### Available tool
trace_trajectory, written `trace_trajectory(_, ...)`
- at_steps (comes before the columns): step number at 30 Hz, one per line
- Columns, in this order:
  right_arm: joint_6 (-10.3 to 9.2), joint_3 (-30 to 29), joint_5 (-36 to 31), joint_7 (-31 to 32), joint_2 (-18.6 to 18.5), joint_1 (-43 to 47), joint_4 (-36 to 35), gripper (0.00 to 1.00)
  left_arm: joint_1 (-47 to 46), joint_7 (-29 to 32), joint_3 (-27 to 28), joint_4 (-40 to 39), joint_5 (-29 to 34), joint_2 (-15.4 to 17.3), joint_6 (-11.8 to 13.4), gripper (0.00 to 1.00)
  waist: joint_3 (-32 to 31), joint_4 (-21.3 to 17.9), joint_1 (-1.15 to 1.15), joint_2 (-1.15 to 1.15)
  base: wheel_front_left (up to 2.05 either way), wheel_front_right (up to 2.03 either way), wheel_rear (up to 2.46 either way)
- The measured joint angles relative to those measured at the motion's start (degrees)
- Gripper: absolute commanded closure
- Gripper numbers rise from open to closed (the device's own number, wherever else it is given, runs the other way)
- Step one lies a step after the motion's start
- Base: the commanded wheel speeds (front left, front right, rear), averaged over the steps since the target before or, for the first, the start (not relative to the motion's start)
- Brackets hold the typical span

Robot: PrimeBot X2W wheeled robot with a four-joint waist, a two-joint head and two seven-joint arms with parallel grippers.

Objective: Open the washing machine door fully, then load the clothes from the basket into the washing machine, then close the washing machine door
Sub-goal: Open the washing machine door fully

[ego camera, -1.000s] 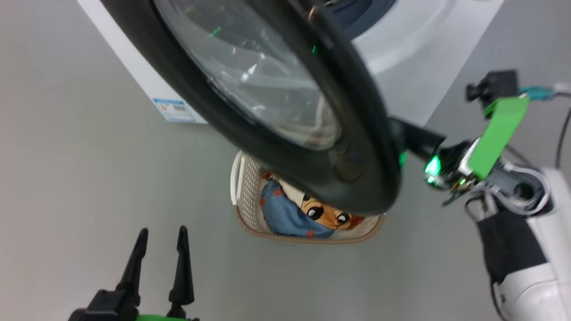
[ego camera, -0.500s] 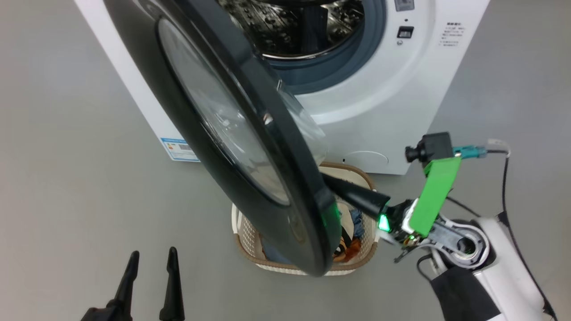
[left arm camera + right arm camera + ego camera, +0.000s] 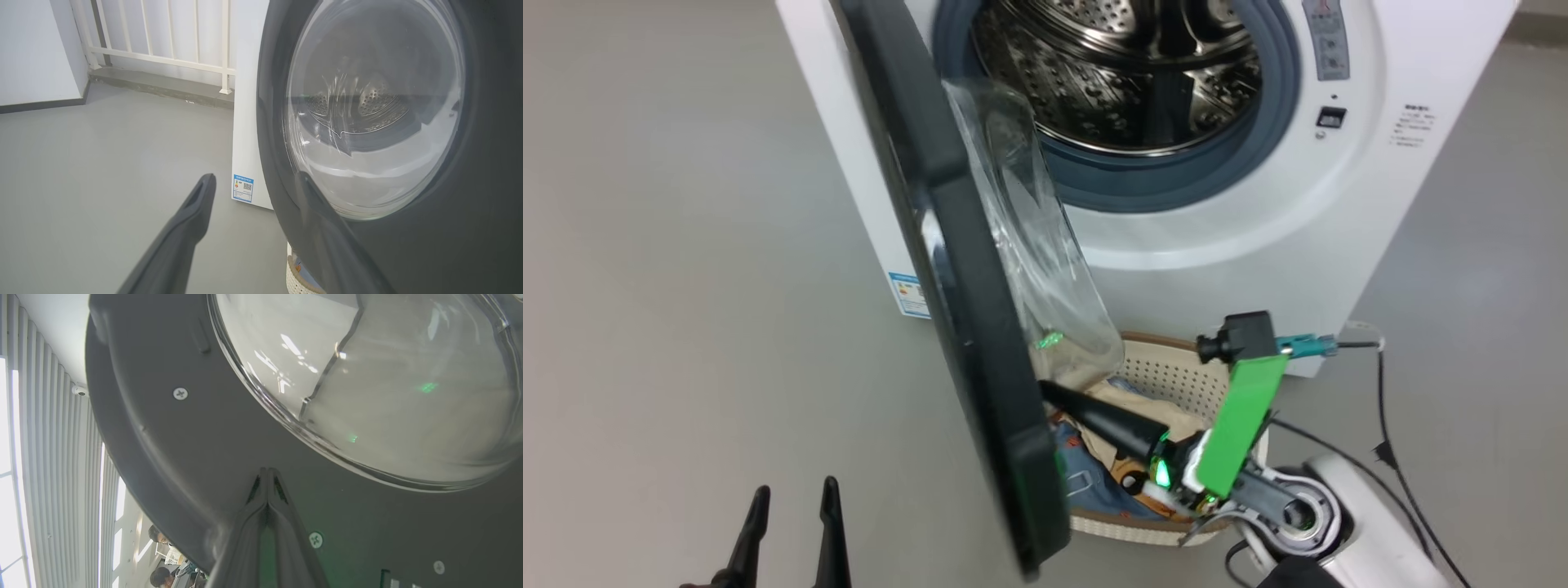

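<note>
1. Left gripper (image 3: 788,531), bottom left: fingers spread wide, empty, parked clear of the door's swing.
2. Right gripper (image 3: 1052,389), lower centre: fingers pressed together, holding nothing. The tip is against the inner face of the washing machine door (image 3: 964,327), apparently to push it wider.
3. Basket (image 3: 1176,371), lower centre, at the machine's foot: clothes (image 3: 1086,482) inside, unloaded.
4. Washing machine (image 3: 1233,245), top: drum (image 3: 1127,73) exposed, door seen edge-on.

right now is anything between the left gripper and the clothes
Yes: the open washing machine door stands between the left gripper and the basket holding the clothes. The right gripper, fingers shut against the door's inner face, reaches across above the clothes.
</note>
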Motion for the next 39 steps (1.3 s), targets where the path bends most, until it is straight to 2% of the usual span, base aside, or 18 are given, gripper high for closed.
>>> trace_trajectory(11,0.00,8.47,3.00,-8.43,0.01,-0.13,1.54,1.00,1.10,0.00,0.13,0.49,0.01,0.01,-0.75,0.00,-2.62,2.59,0.00,0.00,0.00,0.00,0.00)
trace_trajectory(20,0.00,11.46,3.36,-12.78,0.08,-0.40,2.36,1.00,1.76,0.00,1.11,0.49,0.01,0.02,-1.27,0.00,-3.70,3.03,0.00,0.00,0.00,0.00,0.00)
trace_trajectory(22,0.00,11.50,1.60,-13.37,0.04,-0.44,2.12,1.00,2.23,0.00,1.71,0.55,0.00,0.02,-1.26,0.00,-3.74,2.59,0.00,0.00,0.00,0.00,0.00)
trace_trajectory(23,0.00,11.67,0.24,-13.92,-0.15,-0.49,1.76,0.86,2.35,0.00,2.00,0.59,0.00,0.02,-1.25,0.00,-3.77,2.31,0.00,0.00,0.00,0.00,0.00)
trace_trajectory(24,0.00,11.84,-1.09,-14.66,-0.49,-0.52,1.11,0.65,2.37,0.00,2.30,0.62,0.00,0.02,-1.24,0.00,-3.80,1.99,0.00,0.00,0.00,0.00,0.00)
trace_trajectory(25,0.00,11.99,-2.35,-15.86,-0.91,-0.62,0.45,0.52,2.37,0.00,2.56,0.62,0.00,0.02,-1.24,0.00,-3.84,1.66,0.00,0.00,0.00,0.00,0.00)
trace_trajectory(26,0.00,12.32,-3.70,-17.23,-1.58,-0.82,-0.36,0.26,2.37,0.00,2.82,0.62,-0.03,0.02,-1.24,0.00,-3.87,1.32,0.00,0.00,0.00,0.00,0.00)
trace_trajectory(27,0.00,12.79,-4.97,-18.53,-2.63,-1.01,-1.35,0.04,2.37,-0.01,3.19,0.63,-0.03,0.02,-1.24,0.00,-3.92,0.96,0.00,0.00,0.00,0.00,0.00)
trace_trajectory(28,0.00,13.17,-6.28,-20.38,-3.69,-1.02,-2.29,0.00,2.37,0.00,3.49,0.69,-0.01,0.02,-1.24,0.00,-3.97,0.62,0.00,0.00,0.00,0.00,0.00)
trace_trajectory(34,0.00,18.04,-14.45,-33.18,-11.94,-1.03,-5.47,0.00,2.40,0.00,5.56,0.76,0.11,0.01,-1.23,0.00,-4.23,-1.68,0.00,0.00,0.00,0.00,0.00)
trace_trajectory(37,0.00,20.54,-19.46,-42.29,-16.55,-1.27,-5.13,0.00,2.44,0.00,6.22,0.76,0.40,0.00,-1.25,0.00,-4.37,-2.83,0.00,0.00,0.00,0.00,0.00)
trace_trajectory(39,0.01,20.96,-23.83,-45.65,-19.70,-1.32,-3.47,0.00,2.50,0.00,6.81,0.77,0.57,0.00,-1.25,0.00,-4.53,-3.48,0.00,0.00,0.00,0.00,0.00)
